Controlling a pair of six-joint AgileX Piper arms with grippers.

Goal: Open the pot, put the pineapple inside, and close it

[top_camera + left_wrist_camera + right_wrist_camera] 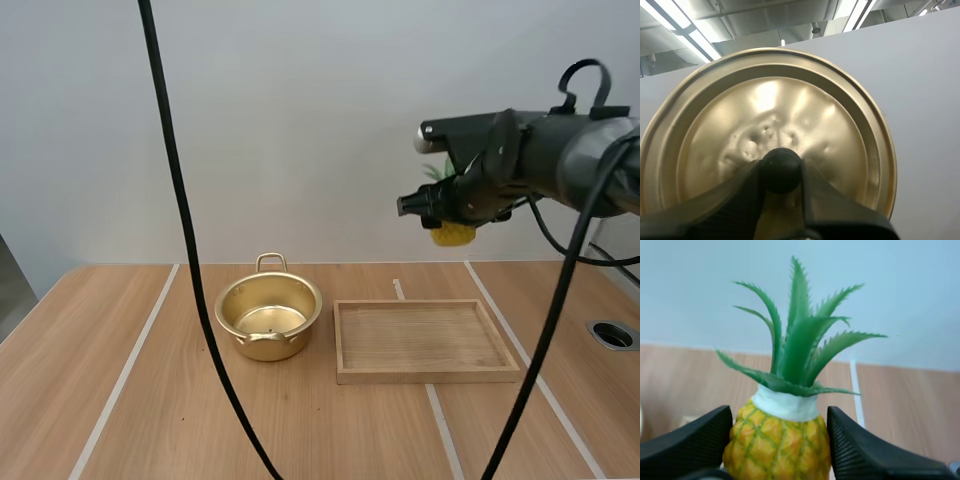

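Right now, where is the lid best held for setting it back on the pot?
By the black knob at the middle of the lid, from its top side, a finger on each side, as the left hand has it. The knob stands proud of the lid; the rim looks too wide and thin to pinch well.

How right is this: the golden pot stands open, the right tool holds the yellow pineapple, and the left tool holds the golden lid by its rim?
One error: the left wrist view shows the left tool holding the round golden lid by its black knob, not its rim. The golden metal pot stands open; the right tool holds the yellow pineapple.
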